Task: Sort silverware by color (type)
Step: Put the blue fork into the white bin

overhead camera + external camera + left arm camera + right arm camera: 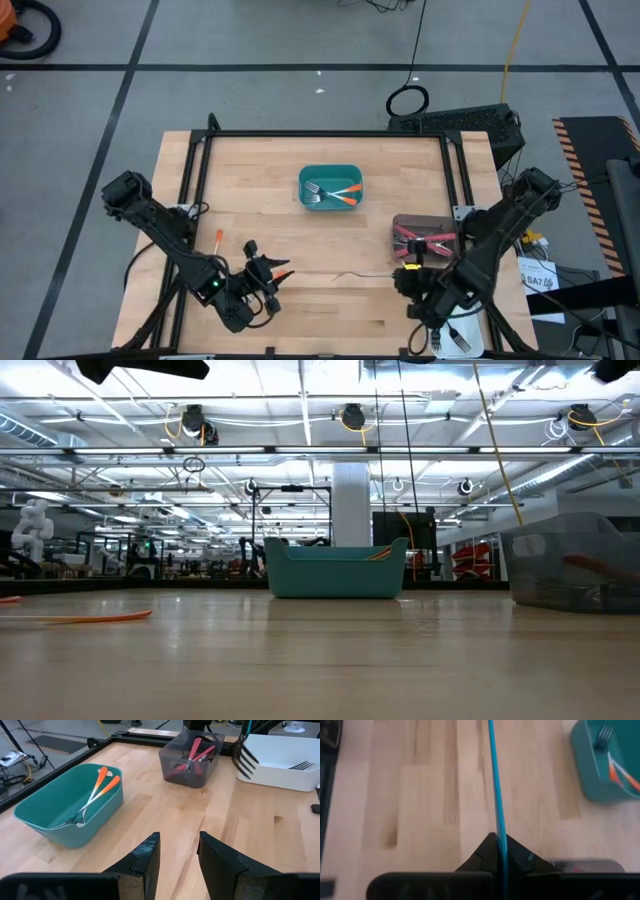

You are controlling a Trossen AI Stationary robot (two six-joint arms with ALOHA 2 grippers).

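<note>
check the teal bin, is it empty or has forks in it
Not empty: the teal bin holds two orange-handled forks, lying crossed inside it in the high and left wrist views.

Both dark arms reach in low from the near corners, elbows bent. The left hand [262,272] hovers with its fingers [145,857] parted. The right hand [405,278] is clamped tight, fingertips pressed together.

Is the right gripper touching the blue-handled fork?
Touching. The right wrist view shows the right gripper with its fingers closed on the slim handle of the blue-handled fork, which runs out over the table.
</note>
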